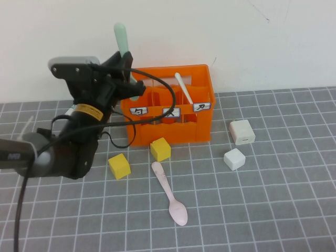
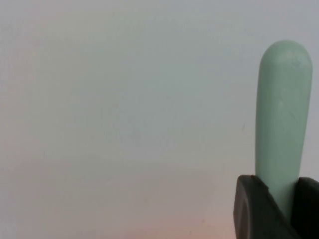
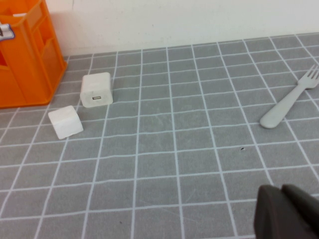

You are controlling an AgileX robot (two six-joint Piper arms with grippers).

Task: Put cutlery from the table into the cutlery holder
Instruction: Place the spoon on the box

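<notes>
The left gripper (image 1: 125,62) is up above the left end of the crate, its dark fingers (image 2: 259,209) clamped on the slim mint-green plastic spoon (image 1: 122,41), which stands near upright with its rounded handle end poking up against the pale wall; the bowl end is hidden behind the gripper, though a sliver of green shows just at the crate's left rim. Right beneath sits the bright orange plastic cutlery holder (image 1: 197,110), a slotted crate with inner compartments and three small white labels across its front, and a cream-white plastic utensil (image 1: 183,87) leans inside its right-hand compartment, handle sticking out over the top. In front of the crate, on the grey tiled table (image 1: 273,210), two small yellow cubes: one (image 1: 160,149) just by the crate's front edge, the other (image 1: 119,166) a little further left and nearer the arm. Between and below them the pale pink plastic spoon (image 1: 169,192) lies flat, bowl end towards the near edge of the table. Off to the right of the crate, a white square charger block (image 1: 242,132) and a smaller white cube (image 1: 234,158) sit close together. The right gripper (image 3: 289,214) is well above bare tiles well out to the right, fingers pressed together and holding nothing, and beyond it a pale grey-white plastic fork (image 3: 290,103) lies on the table.
</notes>
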